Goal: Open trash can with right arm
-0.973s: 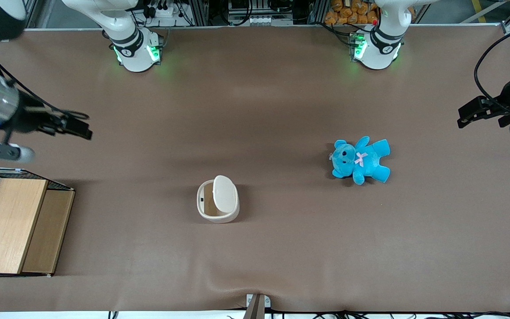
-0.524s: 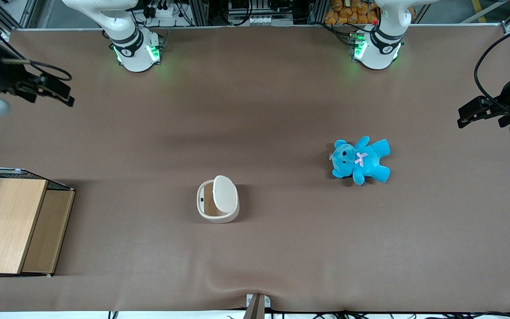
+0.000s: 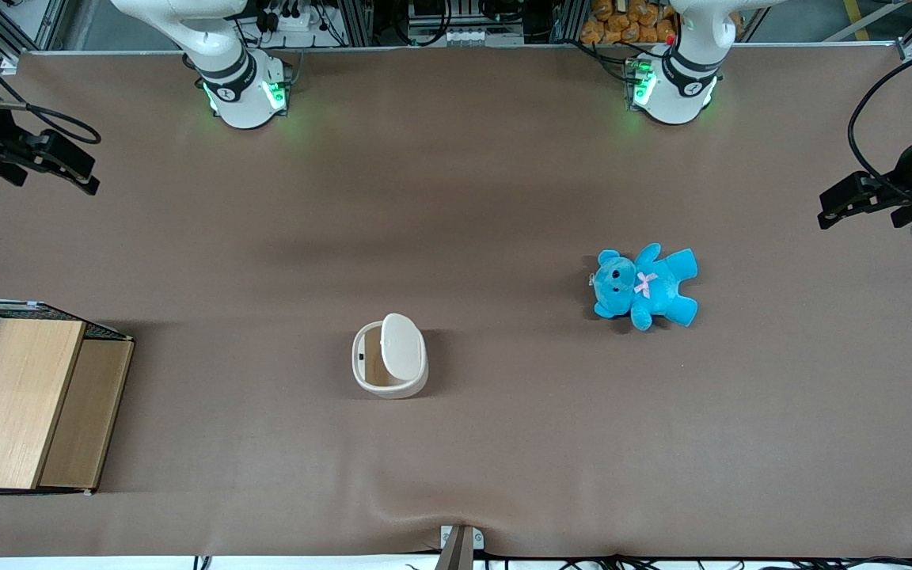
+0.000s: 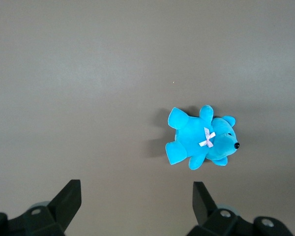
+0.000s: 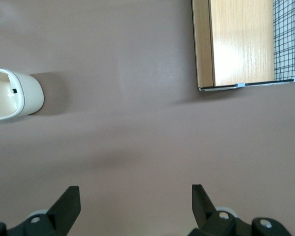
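With the trash can [image 3: 389,366] mid-counter, lid raised, and the open, empty hand [image 3: 68,168] near the counter's [image 3: 456,198] working-arm edge, any stray sweep inward could knock that lid shut.

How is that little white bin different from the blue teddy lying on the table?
The trash can is smooth, hard-looking cream-white plastic; the teddy is fuzzy bright blue with a pink bow. The trash can stands upright with its lid tipped up, showing a hollow inside; the teddy lies flat on its back. The teddy is farther from the front camera, toward the parked arm's end. Both look about equally big and rest untouched on the brown table; the gripper, fingers open, hangs far from either.
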Robot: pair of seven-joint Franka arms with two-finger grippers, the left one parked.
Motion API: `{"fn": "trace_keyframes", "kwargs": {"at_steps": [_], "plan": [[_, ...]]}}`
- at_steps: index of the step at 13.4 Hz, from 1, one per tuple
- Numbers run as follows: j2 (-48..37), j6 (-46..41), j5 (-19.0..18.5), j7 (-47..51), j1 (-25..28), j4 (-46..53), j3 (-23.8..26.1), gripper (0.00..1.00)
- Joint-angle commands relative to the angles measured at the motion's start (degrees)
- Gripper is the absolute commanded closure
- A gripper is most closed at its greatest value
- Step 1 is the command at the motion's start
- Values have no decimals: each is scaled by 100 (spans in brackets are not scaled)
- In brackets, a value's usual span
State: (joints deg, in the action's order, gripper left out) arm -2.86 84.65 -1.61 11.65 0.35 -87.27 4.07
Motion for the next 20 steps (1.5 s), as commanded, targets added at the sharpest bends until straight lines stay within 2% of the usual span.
{"fn": "trace_keyframes", "kwargs": {"at_steps": [1,20], "plan": [[-39,43,-94,-198,-97,-27,58,0],[31,122,-41,-489,-211,-89,-302,0]]}}
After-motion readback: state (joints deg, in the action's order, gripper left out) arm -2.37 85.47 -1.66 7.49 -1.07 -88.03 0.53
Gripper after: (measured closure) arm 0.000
